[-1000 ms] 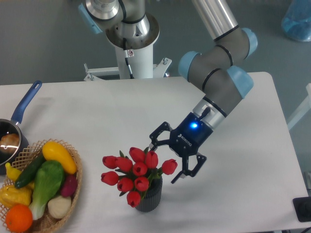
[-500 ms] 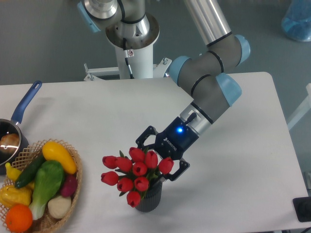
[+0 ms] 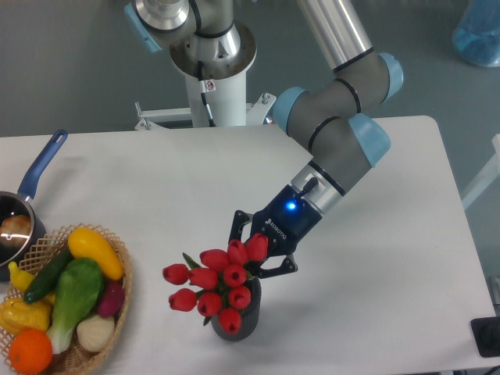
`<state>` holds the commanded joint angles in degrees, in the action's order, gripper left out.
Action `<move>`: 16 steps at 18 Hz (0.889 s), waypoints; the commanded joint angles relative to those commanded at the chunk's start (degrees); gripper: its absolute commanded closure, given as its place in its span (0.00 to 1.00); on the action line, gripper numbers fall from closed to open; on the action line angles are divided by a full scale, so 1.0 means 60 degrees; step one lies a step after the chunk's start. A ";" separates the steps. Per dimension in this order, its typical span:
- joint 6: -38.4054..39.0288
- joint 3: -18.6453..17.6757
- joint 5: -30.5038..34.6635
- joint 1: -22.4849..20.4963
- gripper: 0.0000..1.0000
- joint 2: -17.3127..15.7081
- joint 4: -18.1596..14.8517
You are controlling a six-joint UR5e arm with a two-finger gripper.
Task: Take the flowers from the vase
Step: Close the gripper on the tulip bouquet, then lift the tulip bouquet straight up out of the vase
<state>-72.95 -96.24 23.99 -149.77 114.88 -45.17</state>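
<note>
The flowers (image 3: 215,285), a bunch of red tulip buds with green leaves, lean to the left out of the dark ribbed vase (image 3: 244,319) near the table's front edge. My gripper (image 3: 255,258) reaches in from the upper right. Its two black fingers are drawn together on the right side of the bunch, just above the vase's mouth. One bud sits right in front of the fingers and hides the stems between them. The vase stands upright on the table.
A wicker basket (image 3: 119,291) of fruit and vegetables stands at the lower left. A blue-handled saucepan (image 3: 35,173) is at the left edge. The robot's white base (image 3: 211,86) rises behind the table. A dark object (image 3: 486,336) sits at the lower right corner.
The gripper moved left into the bunch and its fingers drew together on it. The flowers turned, and most buds shifted slightly right over the vase.
</note>
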 joint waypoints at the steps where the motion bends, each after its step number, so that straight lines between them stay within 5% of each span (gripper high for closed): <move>1: 0.0116 0.0000 -0.0015 0.0015 1.00 -0.0160 0.0000; 16: 0.1597 0.0410 -0.1302 -0.0380 1.00 -0.1070 0.0000</move>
<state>-63.37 -93.78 16.18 -152.05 108.46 -45.18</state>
